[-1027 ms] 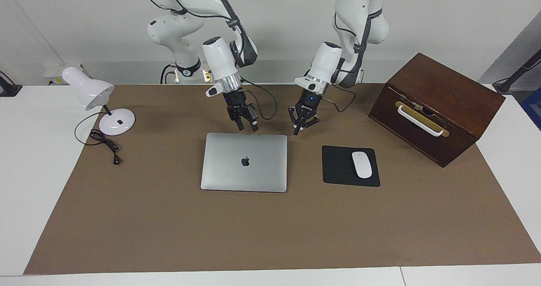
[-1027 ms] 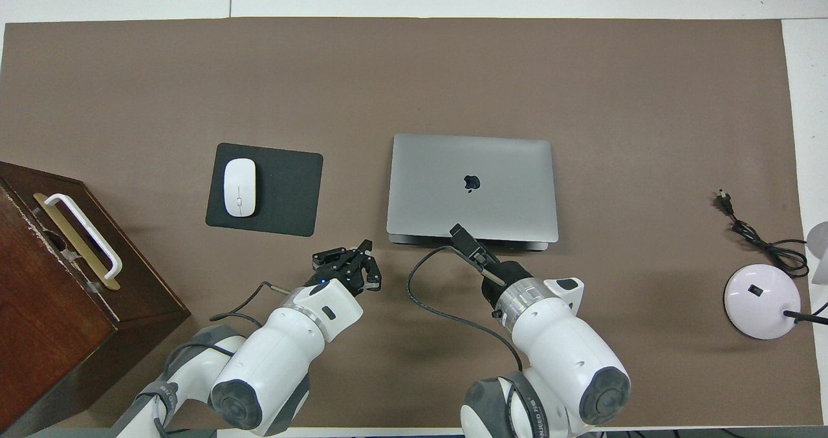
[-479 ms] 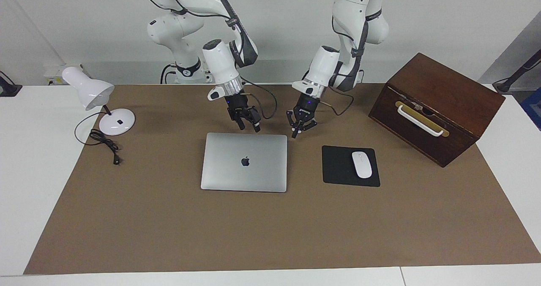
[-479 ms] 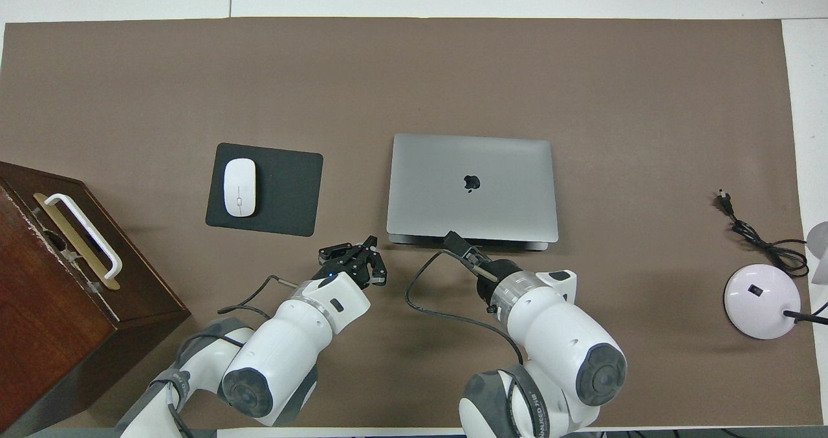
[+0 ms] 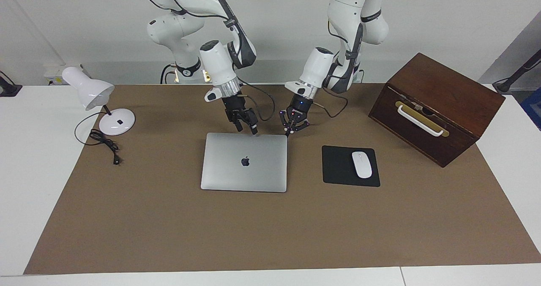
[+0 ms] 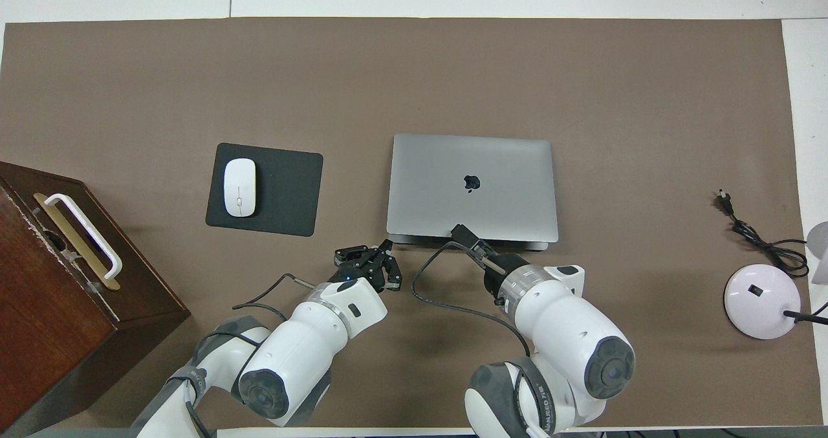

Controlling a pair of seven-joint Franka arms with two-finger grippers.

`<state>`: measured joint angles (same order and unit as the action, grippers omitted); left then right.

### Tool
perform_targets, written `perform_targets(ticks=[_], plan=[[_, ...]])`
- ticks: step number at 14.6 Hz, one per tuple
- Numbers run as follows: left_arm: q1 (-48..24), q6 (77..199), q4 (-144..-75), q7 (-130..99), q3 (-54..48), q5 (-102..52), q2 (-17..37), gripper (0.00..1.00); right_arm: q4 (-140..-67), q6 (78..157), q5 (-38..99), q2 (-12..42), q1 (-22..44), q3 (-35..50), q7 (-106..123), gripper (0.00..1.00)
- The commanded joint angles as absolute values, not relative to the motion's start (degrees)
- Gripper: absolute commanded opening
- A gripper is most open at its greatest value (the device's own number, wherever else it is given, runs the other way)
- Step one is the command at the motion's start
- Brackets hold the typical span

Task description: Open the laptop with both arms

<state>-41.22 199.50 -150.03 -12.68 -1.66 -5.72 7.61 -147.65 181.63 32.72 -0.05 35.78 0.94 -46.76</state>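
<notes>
While the thin silver-grey metal laptop [image 5: 244, 162] [image 6: 473, 189] lies closed and flat near the middle of the brown-covered bench [image 5: 270, 231] [image 6: 414, 76], both white jointed arms reach down at its edge nearest the robots. The right gripper [image 5: 247, 126] [image 6: 467, 239] hangs at that edge, roughly at its middle; its fingers [image 5: 254, 129] sit just above the lid's rim, and contact cannot be confirmed. They are spread wide. The left gripper [image 5: 292, 126] [image 6: 370, 264] hangs just off the laptop's corner toward the left arm's end of the bench, with its fingers [image 5: 282, 118] spread and nothing between them.

Beside the laptop, toward the left arm's end, lies a black square mouse pad [image 5: 341, 168] [image 6: 284, 192] carrying a white oval mouse [image 5: 362, 164] [image 6: 239, 187]. A dark brown wooden box [image 5: 437, 106] [image 6: 58, 283] with a white handle stands nearer that end. At the right arm's end stands a white desk lamp [image 5: 101, 104] [image 6: 763, 299], its black cord [image 5: 103, 142] [image 6: 760, 240] coiled beside its base.
</notes>
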Motion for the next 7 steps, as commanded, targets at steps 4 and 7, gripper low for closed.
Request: perform_targets(ticks=[4, 7], plan=[[-42.0, 200.7, -149.2, -7.3, -0.7, -5.5, 8.5, 0.0, -145.7, 184.7, 34.2, 1.5, 33.8, 1.2, -44.7, 0.99], [-42.0, 200.7, -147.6, -7.2, -0.8, -5.5, 10.1, 0.0, -145.1, 184.8, 34.2, 2.2, 33.5, 1.2, -44.6, 0.99]])
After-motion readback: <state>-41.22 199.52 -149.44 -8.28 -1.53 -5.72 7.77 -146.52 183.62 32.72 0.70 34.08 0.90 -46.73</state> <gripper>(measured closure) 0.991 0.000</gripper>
